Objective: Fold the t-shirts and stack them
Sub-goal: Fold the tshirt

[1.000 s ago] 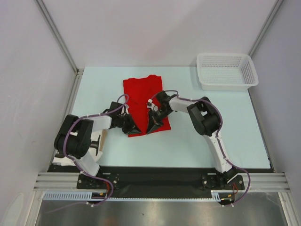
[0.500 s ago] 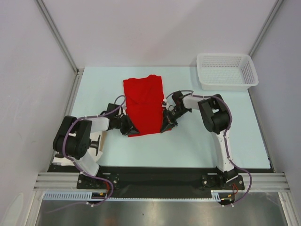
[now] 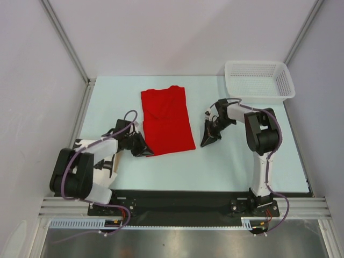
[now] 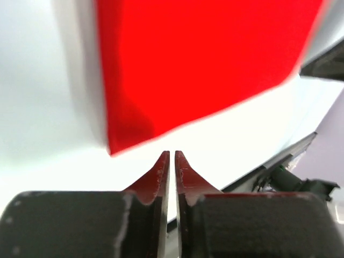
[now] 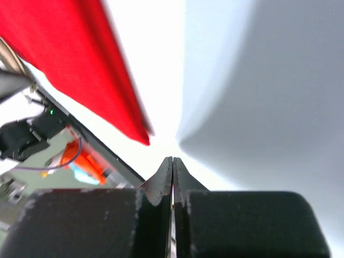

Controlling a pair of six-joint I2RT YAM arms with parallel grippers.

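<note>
One red t-shirt (image 3: 166, 121) lies folded into a tall rectangle at the middle of the table, collar end far. My left gripper (image 3: 145, 152) sits low on the table just off the shirt's near-left corner, its jaws nearly together and empty. In the left wrist view that corner of the t-shirt (image 4: 129, 129) lies just beyond my left gripper (image 4: 172, 155). My right gripper (image 3: 205, 142) rests on bare table a little to the right of the shirt's right edge, shut on nothing. The right wrist view shows the t-shirt (image 5: 70, 59) up and left of my right gripper (image 5: 172, 159).
A white mesh basket (image 3: 259, 80) stands at the table's far right corner. Grey walls and metal posts enclose the table on three sides. The black rail (image 3: 177, 201) carrying both arm bases runs along the near edge.
Both grippers have slid outward off the shirt's near edge, the right one well to the right, the left one leftward. The shirt's near part now lies flat.
</note>
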